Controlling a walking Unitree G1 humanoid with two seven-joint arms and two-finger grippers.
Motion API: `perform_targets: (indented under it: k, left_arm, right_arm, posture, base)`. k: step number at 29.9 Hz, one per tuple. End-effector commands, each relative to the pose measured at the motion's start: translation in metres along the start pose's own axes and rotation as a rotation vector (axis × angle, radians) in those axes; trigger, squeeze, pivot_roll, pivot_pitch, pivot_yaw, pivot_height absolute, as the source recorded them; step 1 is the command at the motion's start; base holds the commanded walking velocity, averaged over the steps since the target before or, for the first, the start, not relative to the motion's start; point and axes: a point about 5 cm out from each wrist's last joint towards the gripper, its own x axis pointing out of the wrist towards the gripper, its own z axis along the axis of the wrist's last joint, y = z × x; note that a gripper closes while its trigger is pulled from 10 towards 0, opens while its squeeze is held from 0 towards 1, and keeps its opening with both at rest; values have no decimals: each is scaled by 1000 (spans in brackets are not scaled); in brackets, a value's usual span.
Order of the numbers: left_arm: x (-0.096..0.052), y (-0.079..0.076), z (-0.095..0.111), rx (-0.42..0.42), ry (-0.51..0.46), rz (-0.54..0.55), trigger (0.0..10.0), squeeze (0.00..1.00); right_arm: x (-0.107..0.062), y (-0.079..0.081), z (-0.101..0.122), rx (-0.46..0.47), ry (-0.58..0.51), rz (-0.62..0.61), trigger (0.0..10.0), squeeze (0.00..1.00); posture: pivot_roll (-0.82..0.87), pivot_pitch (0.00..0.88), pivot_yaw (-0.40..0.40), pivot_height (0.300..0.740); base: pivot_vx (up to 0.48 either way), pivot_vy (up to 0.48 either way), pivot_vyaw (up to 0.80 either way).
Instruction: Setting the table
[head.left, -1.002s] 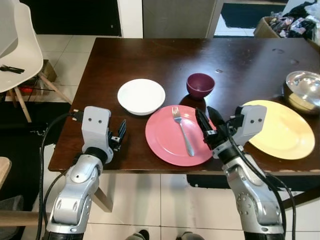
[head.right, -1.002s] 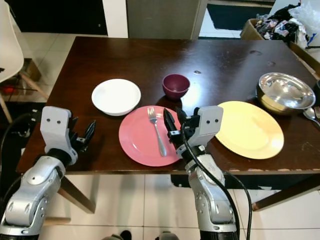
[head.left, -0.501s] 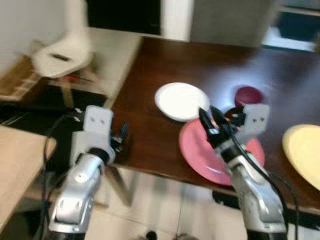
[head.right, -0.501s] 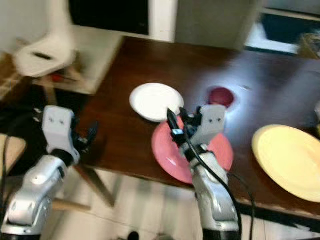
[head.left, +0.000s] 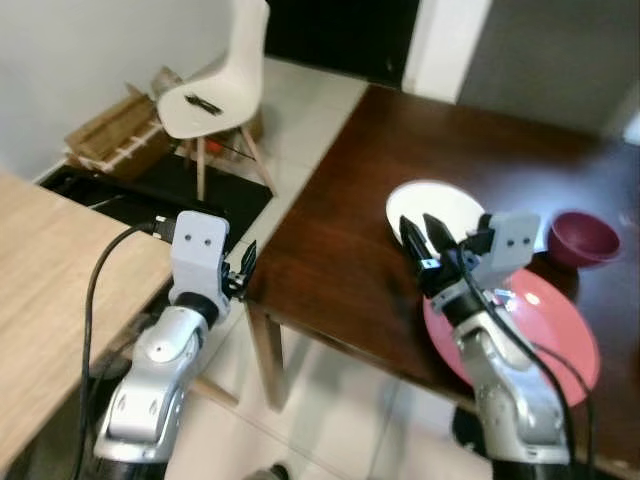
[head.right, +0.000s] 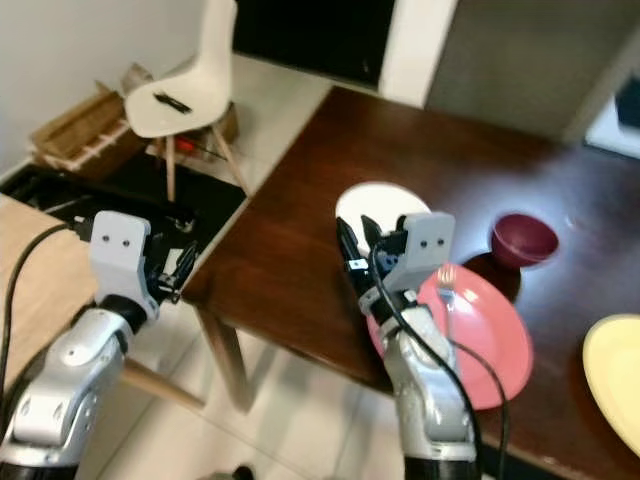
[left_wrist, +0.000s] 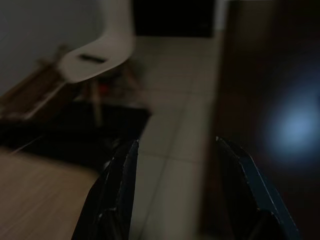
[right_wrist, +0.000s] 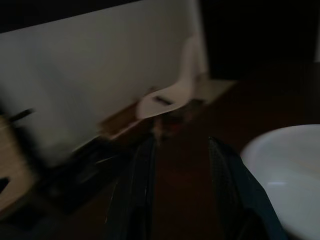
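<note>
- Since a second ago our whole view swings to the left: the dark surface slides toward 3 o'clock, a light wooden counter comes in at 8 o'clock, and the yellow plate drops out of the left eye view, with just its rim left at the edge of the right eye view. We read this as our own turn, not as the dishes moving.
- Our right tool hovers over the near edge of the white bowl, fingers parted and holding nothing; just beyond it, toward 4 o'clock, lies the pink plate, and the maroon bowl sits at 2 o'clock of that.
- Our left tool hangs off the surface's corner over the tiled floor, fingers apart and empty; the white chair stands at 11 o'clock.
- We cannot make out the fork here: the right arm covers that part of the pink plate.
- The risk, as we judge it: turning on with the right arm out could sweep it against the white bowl or pink plate and shove it along the surface.
- The left arm passes close by the corner and could clip it.
- Blur in both wrist views makes any reach now poorly aimed.
</note>
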Motion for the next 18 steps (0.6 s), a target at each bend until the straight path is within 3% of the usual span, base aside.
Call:
perform_targets:
  k: [1,18]
  left_arm:
    - [-1,-2,-6,4,22,-7,10000,0]
    - [-1,-3,-7,11,25,-15,10000,0]
  right_arm:
    - [-1,-1,-4,3,15,2,10000,0]
    - [-1,0,-4,6,8,5,10000,0]
  posture:
    - [-89,19,64,740]
    - [-88,19,70,740]
  base:
    - [0,0,744]
    - [0,0,742]
